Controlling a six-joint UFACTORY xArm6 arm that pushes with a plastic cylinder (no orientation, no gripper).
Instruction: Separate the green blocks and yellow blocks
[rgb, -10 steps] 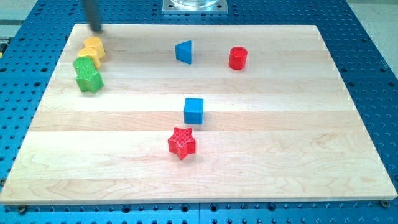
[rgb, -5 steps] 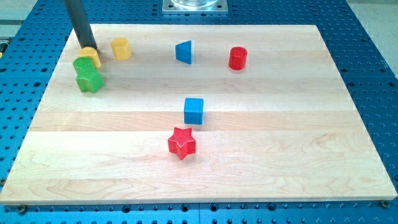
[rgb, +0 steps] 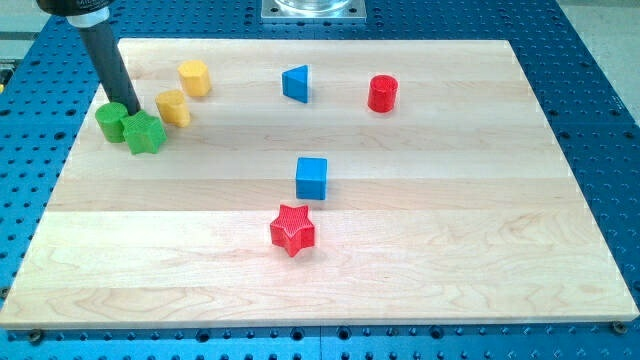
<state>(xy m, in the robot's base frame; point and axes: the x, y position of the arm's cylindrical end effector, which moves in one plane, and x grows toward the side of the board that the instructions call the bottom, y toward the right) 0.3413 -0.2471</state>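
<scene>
My tip (rgb: 126, 108) stands at the view's upper left, between the green blocks and the nearer yellow block. A green round block (rgb: 110, 122) sits just left of the tip, touching a green star block (rgb: 144, 133) below and right of it. A yellow block (rgb: 173, 107) lies right of the tip, close to the green star. A second yellow block (rgb: 194, 77) lies further up and right, apart from the rest.
A blue triangle block (rgb: 295, 83) and a red cylinder (rgb: 382, 93) lie near the view's top middle. A blue cube (rgb: 311, 178) and a red star block (rgb: 292, 229) lie in the middle. The wooden board (rgb: 450, 250) ends just left of the green blocks.
My tip moved down and slightly left. One yellow block slid right earlier; the other has now slid right, and the green round block has shifted left and down.
</scene>
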